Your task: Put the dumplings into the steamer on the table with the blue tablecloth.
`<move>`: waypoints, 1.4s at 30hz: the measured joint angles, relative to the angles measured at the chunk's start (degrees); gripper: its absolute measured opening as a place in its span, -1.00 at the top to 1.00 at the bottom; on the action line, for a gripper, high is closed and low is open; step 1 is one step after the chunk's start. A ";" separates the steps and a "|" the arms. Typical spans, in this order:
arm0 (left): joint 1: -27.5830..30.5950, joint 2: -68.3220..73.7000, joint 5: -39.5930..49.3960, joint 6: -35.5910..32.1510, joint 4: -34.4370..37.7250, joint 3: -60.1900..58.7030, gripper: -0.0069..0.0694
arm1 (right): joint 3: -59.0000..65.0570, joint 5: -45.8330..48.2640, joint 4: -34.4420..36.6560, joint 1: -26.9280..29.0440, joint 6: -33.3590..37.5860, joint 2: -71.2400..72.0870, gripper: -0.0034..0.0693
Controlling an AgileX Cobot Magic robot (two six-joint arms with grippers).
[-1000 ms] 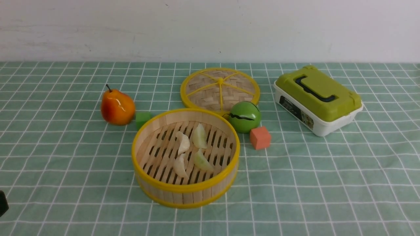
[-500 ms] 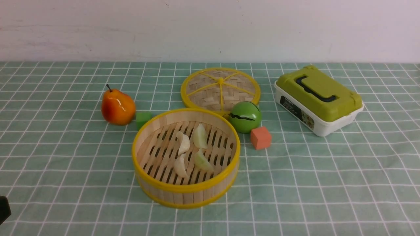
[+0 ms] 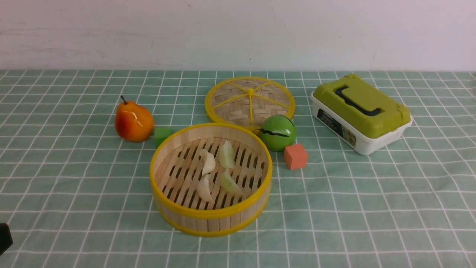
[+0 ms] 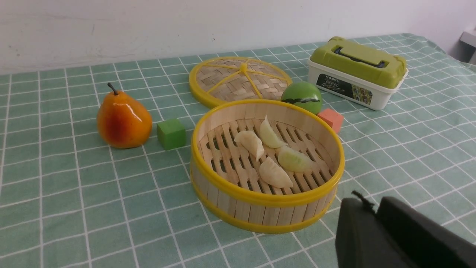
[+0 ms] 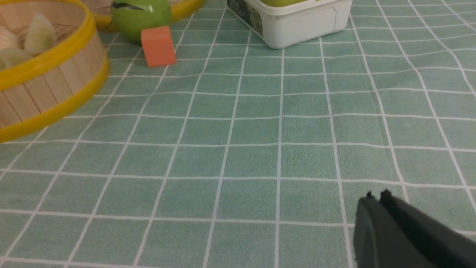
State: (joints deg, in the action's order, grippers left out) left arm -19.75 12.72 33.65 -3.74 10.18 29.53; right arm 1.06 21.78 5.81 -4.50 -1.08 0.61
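Note:
The round bamboo steamer (image 3: 210,216) with yellow rim bands stands mid-table on the blue tablecloth (image 3: 372,193). Several pale dumplings (image 3: 208,162) lie close together on its slatted bottom, also seen in the left wrist view as dumplings (image 4: 275,173) inside the steamer (image 4: 260,199). My left gripper (image 4: 366,201) hovers high, away from the steamer, fingers together, holding nothing. Only a dark piece of the left arm (image 3: 3,238) shows at the front view's lower left edge. My right gripper (image 5: 375,196) is shut and empty over bare cloth, well away from the steamer (image 5: 55,96).
The flat woven lid (image 3: 250,99) lies behind the steamer. A green toy watermelon and an orange cube (image 3: 295,156) sit at its right. A pear (image 3: 133,121) and a green cube (image 3: 162,134) sit at its left. A green-lidded white box (image 3: 360,113) stands far right.
The dark piece of the left arm at the lower left edge has dropped slightly. The steamer, the dumplings and the other objects have not moved.

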 joint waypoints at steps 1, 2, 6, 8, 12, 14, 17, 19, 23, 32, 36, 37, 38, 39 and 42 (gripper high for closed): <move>0.00 0.00 0.00 0.00 0.00 0.00 0.64 | 0.00 0.00 0.00 0.00 0.00 0.00 0.89; 0.00 0.00 0.00 0.00 0.00 0.00 0.63 | 0.00 0.00 0.00 0.00 0.00 0.00 0.89; 0.00 0.00 0.00 0.00 0.00 0.00 0.62 | 0.00 0.00 0.18 0.00 0.00 0.00 0.88; 0.00 0.00 0.00 0.00 0.00 0.00 0.62 | 0.00 0.00 0.18 0.00 0.00 0.00 0.87; 0.00 0.00 0.00 0.00 0.00 0.00 0.61 | 0.00 0.00 0.18 0.00 0.00 0.00 0.87; 0.00 0.00 0.00 0.00 0.00 0.00 0.60 | 0.00 0.00 0.18 0.00 0.00 0.00 0.86; 0.00 0.00 0.00 0.00 0.00 0.00 0.59 | 0.00 0.00 0.18 0.00 0.00 0.00 0.85; 0.00 0.00 0.00 0.00 0.00 0.00 0.58 | 0.00 0.00 0.18 0.00 0.00 0.00 0.85; 0.00 0.00 0.00 0.00 0.00 0.00 0.58 | 0.00 0.00 0.18 0.00 0.00 0.00 0.84; 0.00 0.00 0.00 0.00 0.00 0.00 0.55 | 0.00 0.00 0.18 0.00 0.00 0.00 0.79; 0.07 -1.39 -2.28 0.00 0.15 -2.40 0.55 | 0.00 0.00 0.18 0.00 0.00 0.00 0.78; 0.45 -2.60 -3.30 -0.06 0.24 -4.03 0.55 | 0.00 0.00 0.18 0.00 0.00 0.00 0.77; 1.17 -4.11 -4.26 -0.37 -0.21 -6.25 0.55 | 0.00 0.00 0.18 0.00 0.00 0.00 0.77; 1.88 -5.52 -5.11 -0.44 -0.62 -7.44 0.55 | 0.00 0.00 0.18 0.00 0.00 0.00 0.76; 5.76 -11.52 -9.85 1.53 -1.49 -14.08 0.54 | 0.00 0.01 0.18 0.05 0.00 0.00 0.75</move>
State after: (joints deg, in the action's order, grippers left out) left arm -14.00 1.20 23.81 -2.21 8.69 15.45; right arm 1.06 21.79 5.99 -4.46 -1.08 0.61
